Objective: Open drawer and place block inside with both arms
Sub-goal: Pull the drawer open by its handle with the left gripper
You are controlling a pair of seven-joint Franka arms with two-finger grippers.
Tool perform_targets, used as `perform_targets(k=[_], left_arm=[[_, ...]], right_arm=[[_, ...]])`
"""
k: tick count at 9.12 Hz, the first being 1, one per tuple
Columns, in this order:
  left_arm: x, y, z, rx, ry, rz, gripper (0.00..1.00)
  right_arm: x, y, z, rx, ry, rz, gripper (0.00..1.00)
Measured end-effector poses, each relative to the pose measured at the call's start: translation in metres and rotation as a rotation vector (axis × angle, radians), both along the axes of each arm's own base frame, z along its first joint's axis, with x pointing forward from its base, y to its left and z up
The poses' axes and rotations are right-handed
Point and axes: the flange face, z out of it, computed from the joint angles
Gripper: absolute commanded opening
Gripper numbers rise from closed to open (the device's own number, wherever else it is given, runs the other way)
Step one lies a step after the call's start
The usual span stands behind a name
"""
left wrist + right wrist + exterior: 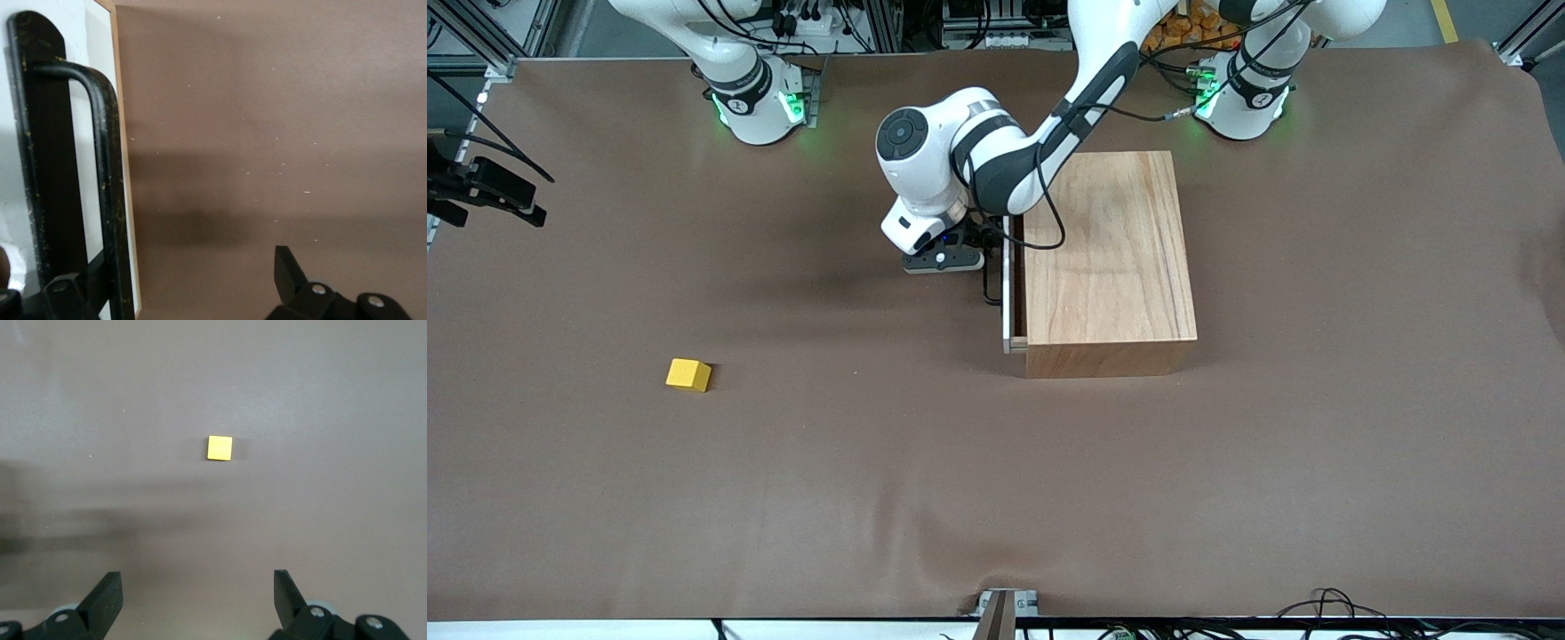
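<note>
The drawer [1009, 289] sits barely cracked from the wooden box [1107, 267], a dark sliver showing between its white-edged front and the box face, so by my reading the opening has only just begun and nearly all of the pull is left. Its thin black wire handle [107, 180] stands out from the white panel, paint a bit chipped, and the left claw [985, 242] is right on it, fingers spread wide with one finger [293, 277] out over bare counter and the other tucked at the handle, not clenched on anything. The block [688, 374], a small bright yellow cube with crisp edges, lies flat on the brown counter [996, 498] well apart from the box, toward the right arm's end and nearer the front camera. Untouched, so the placing is all still to do. The right claw [197, 603] hangs high over the block, fingers apart, nothing held, that arm waiting.
</note>
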Motion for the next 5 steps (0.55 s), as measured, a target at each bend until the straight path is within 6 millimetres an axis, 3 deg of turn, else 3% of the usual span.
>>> perform_targets(k=[5], left_arm=[[-0.0045,-0.0094,0.0051,-0.044,-0.021,0.003,1.0]], right_arm=[[0.0004,0.0,-0.0002,0.0,-0.001,0.0,1.0]])
